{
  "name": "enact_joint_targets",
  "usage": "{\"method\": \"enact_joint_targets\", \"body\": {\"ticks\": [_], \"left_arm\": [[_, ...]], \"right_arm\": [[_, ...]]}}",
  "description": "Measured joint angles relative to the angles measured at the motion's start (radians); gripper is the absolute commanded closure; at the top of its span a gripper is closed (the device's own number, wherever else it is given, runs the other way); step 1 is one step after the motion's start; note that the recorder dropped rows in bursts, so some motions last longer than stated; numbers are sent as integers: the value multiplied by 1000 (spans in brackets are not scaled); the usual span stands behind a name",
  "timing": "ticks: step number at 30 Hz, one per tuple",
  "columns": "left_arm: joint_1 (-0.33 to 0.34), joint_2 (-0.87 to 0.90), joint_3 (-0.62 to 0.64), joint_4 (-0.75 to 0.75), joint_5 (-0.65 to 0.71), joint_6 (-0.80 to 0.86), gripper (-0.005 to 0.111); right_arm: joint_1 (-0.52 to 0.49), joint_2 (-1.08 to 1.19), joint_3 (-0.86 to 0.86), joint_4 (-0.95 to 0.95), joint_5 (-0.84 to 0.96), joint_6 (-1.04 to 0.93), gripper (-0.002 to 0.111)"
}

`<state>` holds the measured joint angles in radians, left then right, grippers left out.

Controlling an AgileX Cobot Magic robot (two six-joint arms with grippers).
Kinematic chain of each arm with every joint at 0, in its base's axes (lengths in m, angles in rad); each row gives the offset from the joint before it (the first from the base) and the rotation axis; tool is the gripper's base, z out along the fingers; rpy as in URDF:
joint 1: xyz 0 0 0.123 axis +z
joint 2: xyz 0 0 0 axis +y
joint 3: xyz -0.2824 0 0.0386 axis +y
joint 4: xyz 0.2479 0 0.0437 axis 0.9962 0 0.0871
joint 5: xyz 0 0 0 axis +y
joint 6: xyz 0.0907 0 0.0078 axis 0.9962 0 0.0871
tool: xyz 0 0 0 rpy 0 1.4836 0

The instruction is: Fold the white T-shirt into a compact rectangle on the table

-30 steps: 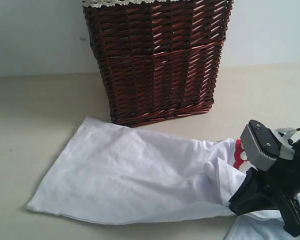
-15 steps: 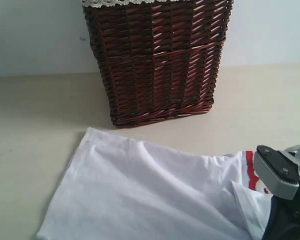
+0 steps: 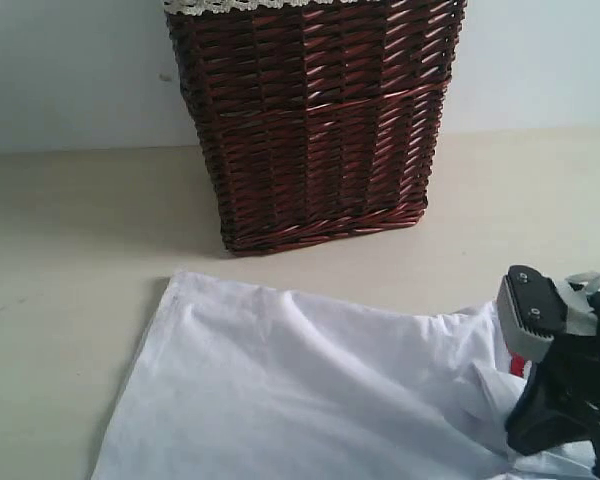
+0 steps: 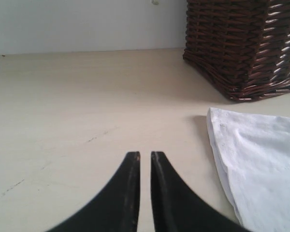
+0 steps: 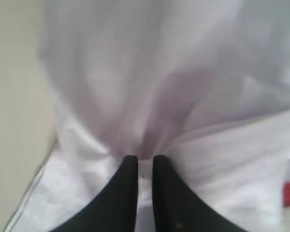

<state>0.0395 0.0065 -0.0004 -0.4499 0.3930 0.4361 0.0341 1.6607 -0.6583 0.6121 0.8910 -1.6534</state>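
Soft, wrinkled white T-shirt (image 3: 310,390) is lying on smooth beige table (image 3: 70,230), red lettering (image 3: 517,365) unreadable. Right gripper (image 5: 145,164) is opening over its bunched cloth; left gripper (image 4: 145,157) is sitting nearly closed, empty.

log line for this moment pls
right pincer: opening over white T-shirt | left pincer: shut, empty, over table | basket: beyond shirt

Soft, even light fills the scene, casting only faint shadows on the table (image 3: 60,220) at the foot of the wicker basket (image 3: 310,120) and along the edge of the white T-shirt (image 3: 280,390). The exterior and left wrist views are fairly sharp. The right wrist view is blurred, the shirt's folds smeared and pale around the better-defined right gripper (image 5: 141,162).
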Motion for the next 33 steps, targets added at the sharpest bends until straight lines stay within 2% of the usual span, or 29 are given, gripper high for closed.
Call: {"method": "enact_joint_targets", "body": {"ticks": [4, 13, 16, 18, 20, 24, 33], "left_arm": [[0, 0, 0, 0, 0, 0, 96], [0, 0, 0, 0, 0, 0, 96], [0, 0, 0, 0, 0, 0, 96], [0, 0, 0, 0, 0, 0, 96], [0, 0, 0, 0, 0, 0, 96], [0, 0, 0, 0, 0, 0, 96], [0, 0, 0, 0, 0, 0, 96]], "right_arm": [[0, 0, 0, 74, -79, 2, 94], [0, 0, 0, 95, -75, 4, 93], [0, -7, 0, 95, -4, 4, 79], [0, -26, 0, 86, 61, -6, 65], [0, -46, 0, 68, 113, -20, 58], [0, -68, 0, 5, 125, -33, 58], [0, -67, 0, -88, -20, -46, 58]]}}
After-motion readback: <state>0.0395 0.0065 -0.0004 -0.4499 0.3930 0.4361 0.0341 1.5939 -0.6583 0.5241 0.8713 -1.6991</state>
